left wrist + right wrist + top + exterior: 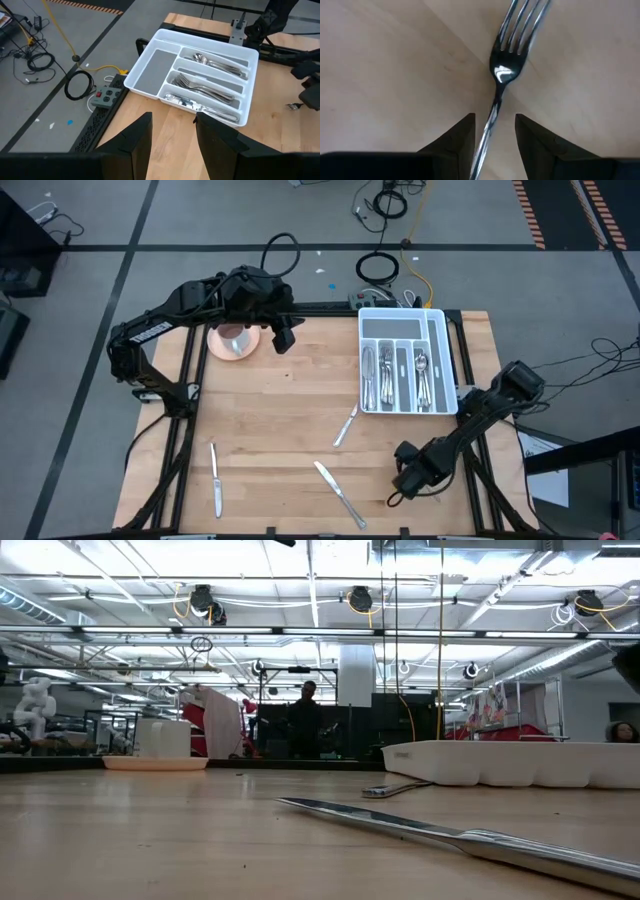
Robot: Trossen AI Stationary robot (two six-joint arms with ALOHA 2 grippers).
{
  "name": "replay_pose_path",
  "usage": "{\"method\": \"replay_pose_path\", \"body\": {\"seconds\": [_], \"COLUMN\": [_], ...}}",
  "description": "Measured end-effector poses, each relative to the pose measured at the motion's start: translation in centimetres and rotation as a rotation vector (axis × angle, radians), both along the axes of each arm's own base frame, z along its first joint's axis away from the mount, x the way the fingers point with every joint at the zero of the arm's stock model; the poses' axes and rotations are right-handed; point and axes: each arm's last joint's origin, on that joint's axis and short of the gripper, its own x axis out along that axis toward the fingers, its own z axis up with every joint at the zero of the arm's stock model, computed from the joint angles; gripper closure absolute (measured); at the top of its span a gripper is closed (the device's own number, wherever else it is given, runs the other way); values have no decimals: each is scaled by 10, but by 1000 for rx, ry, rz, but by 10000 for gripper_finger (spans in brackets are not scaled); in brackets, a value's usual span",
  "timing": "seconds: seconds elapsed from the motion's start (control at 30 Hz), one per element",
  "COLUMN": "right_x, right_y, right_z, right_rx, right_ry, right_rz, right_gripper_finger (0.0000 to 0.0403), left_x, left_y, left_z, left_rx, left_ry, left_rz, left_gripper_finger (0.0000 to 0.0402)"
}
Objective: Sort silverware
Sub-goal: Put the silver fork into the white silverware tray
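Fork point(496, 95) between the right pincer's spread fingers.
Tray point(438, 360) mostly filled; four pieces left on the counter point(270, 440); left pincer point(172, 137) spread.

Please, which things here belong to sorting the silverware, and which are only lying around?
Belong to the job:
- sorted silverware in the white tray
- left knife, middle knife
- loose piece near the tray
- fork in the right wrist view

Only lying around:
- cup on a pink saucer
- power strip and coiled cable on the floor
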Motion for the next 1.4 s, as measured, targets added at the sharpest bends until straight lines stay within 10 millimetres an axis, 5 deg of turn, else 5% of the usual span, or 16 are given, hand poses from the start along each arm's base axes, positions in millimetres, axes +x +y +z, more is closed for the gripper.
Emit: {"method": "replay_pose_path", "body": {"seconds": [0.2, 0.4, 0.7, 0.93, 1.13, 1.4], "right_x": [10, 18, 30, 40, 52, 66], "right_y": [5, 2, -16, -35, -81, -185], "right_z": [-19, -22, -5, 17, 35, 40], "right_rx": [61, 126, 154, 96, -10, -54], "right_ry": [38, 44, -38, -128, -191, -191], "right_rz": [38, 53, -23, -251, -422, -502], "right_gripper_finger": [290, 391, 401, 402, 402, 403], "left_x": [0, 0, -1, -1, -2, -4], "left_y": [0, 0, 0, 0, 0, -1], "left_z": [0, 0, -1, -1, -2, -6], "left_rx": [0, 0, -2, 2, -3, -19], "left_ry": [0, 0, 10, 17, 33, 74], "left_rz": [0, 0, -1, -5, -4, 0], "left_gripper_finger": [243, 243, 243, 243, 243, 243]}}
